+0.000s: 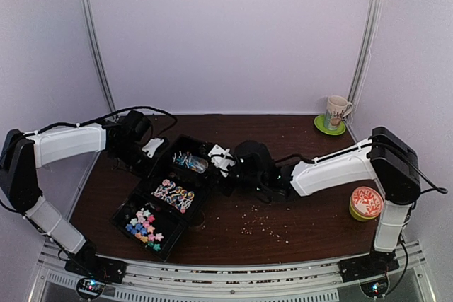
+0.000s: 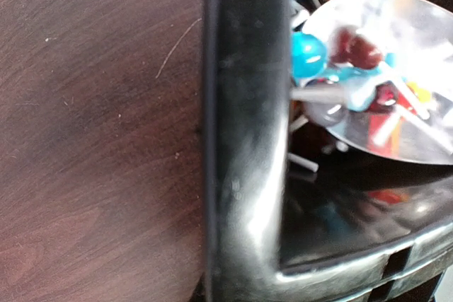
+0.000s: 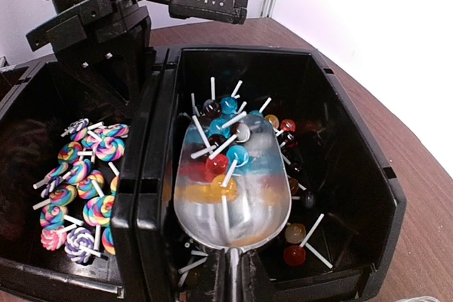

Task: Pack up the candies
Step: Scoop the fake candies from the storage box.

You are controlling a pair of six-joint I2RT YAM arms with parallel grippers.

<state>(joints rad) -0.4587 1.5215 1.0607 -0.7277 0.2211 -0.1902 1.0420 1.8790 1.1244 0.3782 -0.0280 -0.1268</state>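
Right end effector (image 3: 233, 286) clamped shut on scoop (image 3: 230, 203) handle, scoop heaped with ball candies (image 3: 218, 166) inside a black bin (image 3: 354, 175), seen from both wrists and overhead, left end effector (image 3: 117, 61) at bin's rim, grip unclear, overhead view showing three bins (image 1: 122, 211), one mug (image 1: 337, 111)

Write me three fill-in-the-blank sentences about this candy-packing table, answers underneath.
1. The right gripper holds a metal ____ loaded with ball lollipops inside the far bin.
2. The swirl lollipops lie in the ____ bin of the row.
3. The saucer under the mug is ____.
Missing words: scoop; middle; green.
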